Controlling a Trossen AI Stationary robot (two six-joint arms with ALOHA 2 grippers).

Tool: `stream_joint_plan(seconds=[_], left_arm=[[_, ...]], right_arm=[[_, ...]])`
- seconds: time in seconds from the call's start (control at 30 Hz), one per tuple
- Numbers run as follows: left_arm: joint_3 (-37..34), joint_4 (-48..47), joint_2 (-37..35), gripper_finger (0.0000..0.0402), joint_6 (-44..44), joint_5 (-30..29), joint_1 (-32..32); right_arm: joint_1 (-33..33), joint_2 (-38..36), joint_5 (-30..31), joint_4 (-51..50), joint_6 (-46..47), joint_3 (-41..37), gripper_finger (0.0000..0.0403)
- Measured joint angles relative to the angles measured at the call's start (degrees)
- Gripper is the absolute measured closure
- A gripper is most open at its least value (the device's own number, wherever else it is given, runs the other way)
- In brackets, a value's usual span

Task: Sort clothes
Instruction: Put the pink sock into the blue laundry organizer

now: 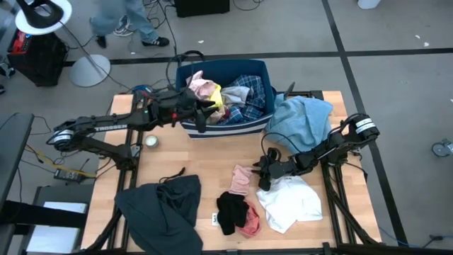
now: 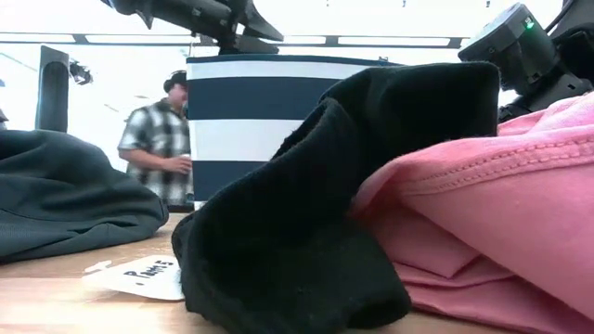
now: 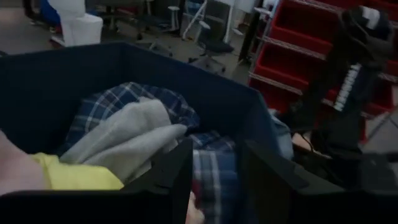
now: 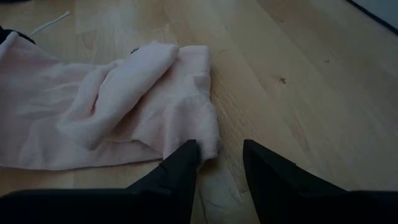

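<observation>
The navy striped bin point(image 1: 260, 69) at the table's far edge holds blue plaid point(image 1: 248, 92), yellow point(image 1: 216, 95) and pale garments. My left gripper point(image 1: 205, 108) is open over the bin's near left part, above plaid cloth point(image 3: 214, 165) and a grey-white garment point(image 3: 124, 137). My right gripper point(image 1: 260, 172) is open and low over the table at the right edge of a pale pink garment point(image 1: 243, 178), which lies flat on the table. A white garment point(image 1: 290, 200), a black one point(image 1: 230, 211), a pink one point(image 1: 249, 223), a dark grey one point(image 1: 163, 205) and a light blue one point(image 1: 301, 119) also lie on the table. My right gripper comes in low from the table's right side. One fingertip point(image 4: 185, 158) stands at the pale pink garment's folded edge point(image 4: 208, 140), the other over bare wood. I cannot tell whether the finger touches the cloth.
A small white round object point(image 1: 151, 141) sits near the left arm's base. A paper tag point(image 1: 214, 220) lies by the black garment. A person in a plaid shirt point(image 2: 162, 139) stands beyond the table. Bare wood shows between the bin and the pale pink garment.
</observation>
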Motion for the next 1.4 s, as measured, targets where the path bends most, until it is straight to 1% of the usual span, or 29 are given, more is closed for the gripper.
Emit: stream_joint_plan(seconds=[0.2, 0.33, 0.47, 0.57, 0.73, 0.83, 0.93, 1.03, 1.13, 1.27, 1.4], left_arm=[[-0.32, -10.19, -8.13, 0.0257, 1.26, -0.84, -3.01], [-2.36, -16.35, -13.96, 0.0257, 1.32, -5.86, -6.10], [-6.57, -17.44, -20.16, 0.0257, 1.32, -11.36, -10.01], [-10.97, -17.10, -24.69, 0.0257, 0.95, -14.11, -13.04], [-19.09, -14.89, -30.54, 0.0257, -2.22, -14.64, -17.39], [-24.04, -11.75, -32.24, 0.0257, -3.69, -14.69, -19.64], [-28.66, -6.36, -32.70, 0.0257, -3.55, -15.40, -21.65], [-31.84, -3.13, -32.76, 0.0257, -3.37, -16.10, -23.17], [-33.72, -2.51, -32.76, 0.0257, -3.49, -16.15, -24.39], [-35.48, -1.96, -32.72, 0.0257, -5.14, -16.13, -25.09], [-36.29, -2.18, -32.55, 0.0257, -5.05, -16.15, -25.07]], right_arm=[[0.02, 0.00, -0.02, 0.00, -0.20, 0.00, 0.0270], [0.02, 0.00, -1.18, 0.16, -0.19, 0.00, 0.0270], [0.02, 0.00, -1.73, 0.22, -0.19, 0.00, 0.0270], [0.02, -0.32, -1.95, 0.35, -0.20, 0.00, 0.0270], [0.02, -2.16, -3.14, 1.13, -0.20, 0.07, 0.0270], [0.02, -3.79, -3.33, 1.44, -0.23, 0.07, 0.0270], [0.00, -5.56, -5.65, 2.05, -0.64, 0.07, 0.0270], [0.02, -7.39, -6.88, 2.42, -0.71, 0.08, 0.0270], [0.02, -8.34, -7.08, 1.62, -0.93, 1.38, 0.0270], [0.19, -7.11, -7.58, -1.06, -4.59, 5.75, 0.0270], [0.12, -3.32, -7.63, -6.59, -8.87, 10.89, 0.0270]])
